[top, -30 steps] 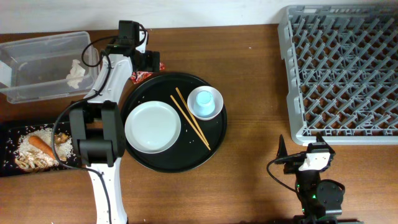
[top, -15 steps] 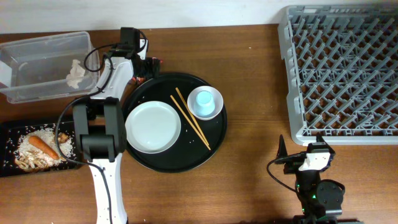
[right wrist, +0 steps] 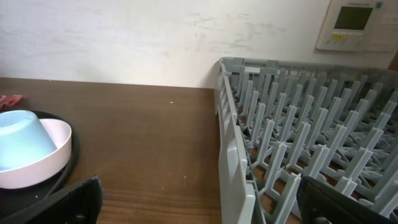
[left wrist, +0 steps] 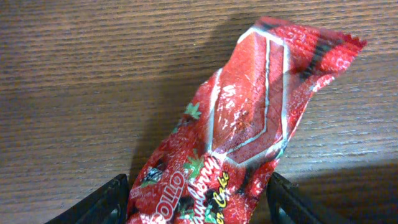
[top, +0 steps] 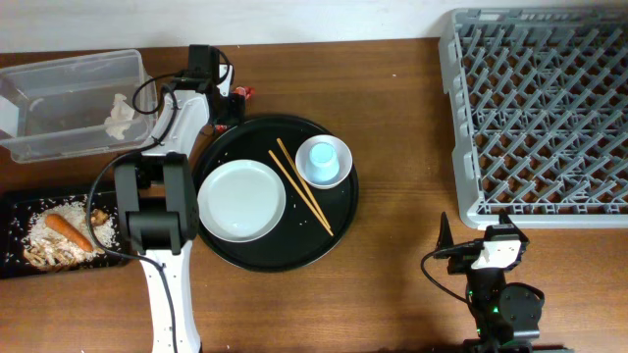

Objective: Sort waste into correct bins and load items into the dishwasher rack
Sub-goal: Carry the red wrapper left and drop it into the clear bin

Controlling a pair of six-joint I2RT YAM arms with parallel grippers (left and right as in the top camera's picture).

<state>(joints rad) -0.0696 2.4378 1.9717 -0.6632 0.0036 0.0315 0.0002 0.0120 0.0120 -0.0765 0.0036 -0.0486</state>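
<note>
**Left hand.** The left arm runs from its base at the near edge across the tabletop (top: 412, 118). The left hand (left wrist: 199, 202) points down at the wood, just beside the rim of the round black tray (top: 245, 137). Its two dark fingers (left wrist: 109, 199) stand apart. The snack wrapper (left wrist: 249, 118) lies between them and extends beyond the fingertips. Each finger sits right at an edge of the wrapper. You cannot tell whether they are pressing on it.

**Wrapper.** It is a glossy red film, creased, with a white outline, strawberry print and a crimped serrated end. It lies flat on the grained brown wood.

**Right hand.** The right arm is folded over its base at the near edge. The right hand (right wrist: 208, 202) is held level, its fingers spread wide with nothing between them. Ahead and to its right is the dishwasher rack (top: 540, 108), a grey plastic grid of upright pegs. To its left is the light-blue cup (right wrist: 18, 140).

**Other items near the left hand:**
- On the round tray are a smooth white plate (top: 241, 200), the cup and two thin wooden chopsticks (top: 302, 186).
- Across the arm from the hand is the clear plastic tub (top: 69, 103), which holds a crumpled white tissue (top: 120, 116).
- Back toward the arm's base is the flat black tray (top: 10, 265), which holds pale rice (top: 49, 218) and an orange carrot (top: 67, 230).
</note>
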